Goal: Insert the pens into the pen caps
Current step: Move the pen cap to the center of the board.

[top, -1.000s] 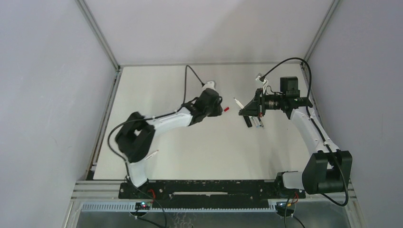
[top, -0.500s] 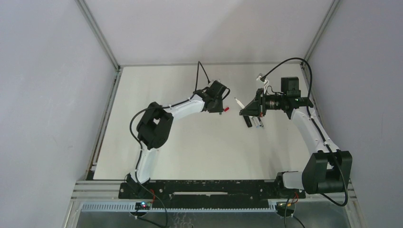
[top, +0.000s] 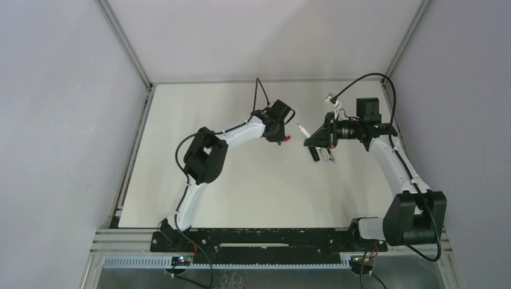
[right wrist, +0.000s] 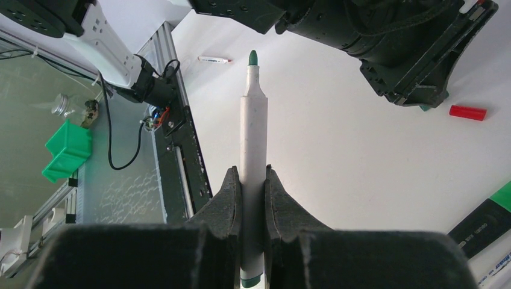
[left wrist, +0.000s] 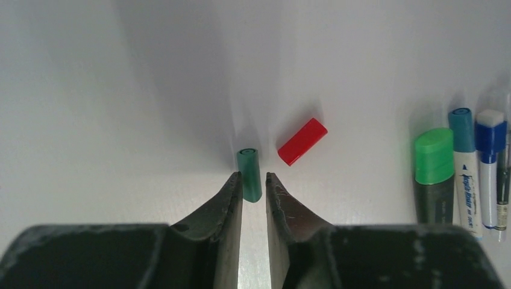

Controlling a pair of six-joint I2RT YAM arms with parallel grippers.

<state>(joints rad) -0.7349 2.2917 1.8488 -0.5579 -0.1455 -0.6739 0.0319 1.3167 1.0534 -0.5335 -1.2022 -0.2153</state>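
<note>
**Left tool straddled the green cap; right tool clamped a pen.**

Up close, the left tool (left wrist: 253,179) had its scuffed black fingers (left wrist: 228,201) slightly apart on either side of the green cap (left wrist: 248,171). The cap was a smooth little cylinder lying on the matte white bench (left wrist: 120,120), with a sliver of white showing on one side, so not clamped yet! Just beyond lay the red cap (left wrist: 302,141), boxier, glossy and askew. Over on the other side, the right tool (right wrist: 252,174) was closed tight on a white-barrelled pen (right wrist: 253,114), its bare green tip pointing away from the wrist.
</note>
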